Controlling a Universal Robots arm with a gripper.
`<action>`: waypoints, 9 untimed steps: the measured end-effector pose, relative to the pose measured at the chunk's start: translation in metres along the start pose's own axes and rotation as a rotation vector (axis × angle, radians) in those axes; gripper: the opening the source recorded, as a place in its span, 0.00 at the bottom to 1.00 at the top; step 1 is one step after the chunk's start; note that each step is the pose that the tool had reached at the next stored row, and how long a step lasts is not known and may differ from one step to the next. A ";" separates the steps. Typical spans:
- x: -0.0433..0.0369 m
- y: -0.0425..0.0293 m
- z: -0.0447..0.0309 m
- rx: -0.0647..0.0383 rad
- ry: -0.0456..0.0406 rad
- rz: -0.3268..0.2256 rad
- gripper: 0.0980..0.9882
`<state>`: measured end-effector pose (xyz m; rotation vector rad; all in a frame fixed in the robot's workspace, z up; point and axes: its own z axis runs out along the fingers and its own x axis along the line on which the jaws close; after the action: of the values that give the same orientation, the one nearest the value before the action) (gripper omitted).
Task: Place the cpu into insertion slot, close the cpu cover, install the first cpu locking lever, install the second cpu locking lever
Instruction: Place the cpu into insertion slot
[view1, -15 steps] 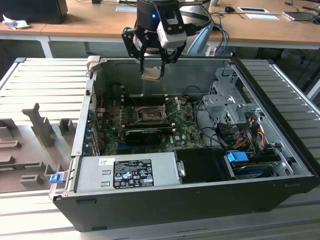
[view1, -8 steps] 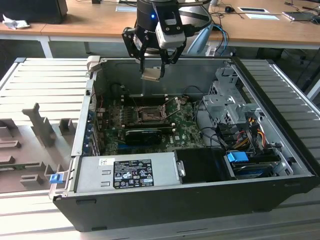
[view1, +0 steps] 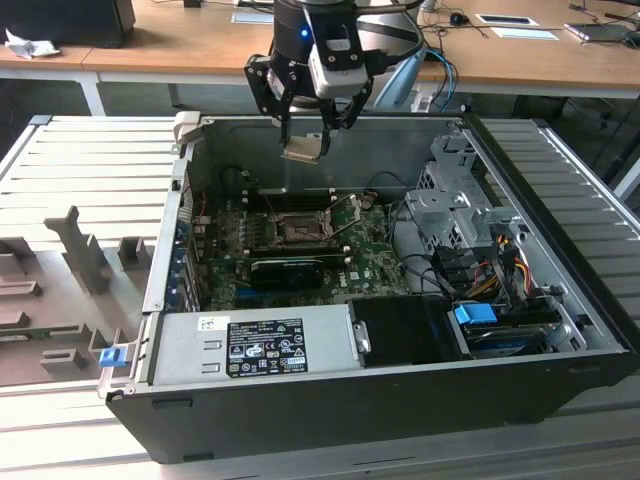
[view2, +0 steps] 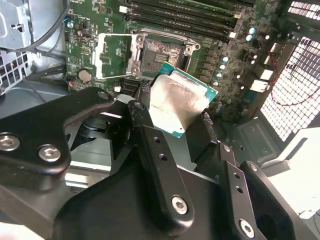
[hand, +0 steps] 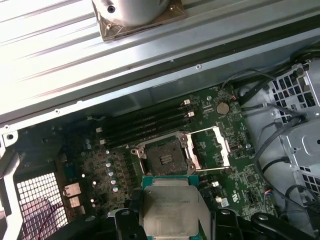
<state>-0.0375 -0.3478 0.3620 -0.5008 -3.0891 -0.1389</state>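
1. Gripper (view1: 305, 140) is clamped on the chip (view1: 305, 151). Its black fingers (view2: 145, 125) pinch two opposite edges, and the silver top faces the wrist.
2. Chip hangs in the air, touching nothing but the fingers. In the exterior view it is up by the far wall of the case (view1: 560, 250), well above the board (view1: 370, 265). It looks slightly tilted there, not dead level.
3. Socket (hand: 166, 156) is bare, a dark square with nothing seated in it. In the first wrist view it lies between the held chip (hand: 170, 210) and the memory slots (hand: 145, 125).
4. Cover (hand: 212, 147) is swung open and lies off to one side of the socket, so its window is not over the socket. In the second wrist view it is the thin silver frame (view2: 116, 55) just beside the socket (view2: 162, 54).
5. Task state, as I judge it: step one is in hand, the chip is carried and not yet placed. The cover is not closed, and I cannot make out the levers well enough to call them.
6. Doing this step well, as I judge it:
   - Square the chip's edges to the socket's edges, because in the second wrist view the chip (view2: 177, 102) sits rotated against it.
   - Get it level before it meets the socket.
   - Keep the grip on the rim only, and keep clear of the open cover.
   - A crooked or skewed seat could damage the contacts.
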 end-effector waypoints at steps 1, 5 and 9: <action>0.0000 0.0000 0.0002 0.000 -0.0008 0.009 0.48; 0.0000 0.0000 0.0004 -0.001 -0.0031 0.036 0.48; 0.0000 -0.0001 0.0006 -0.001 -0.0047 0.054 0.48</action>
<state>-0.0376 -0.3478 0.3614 -0.5848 -3.0768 -0.1393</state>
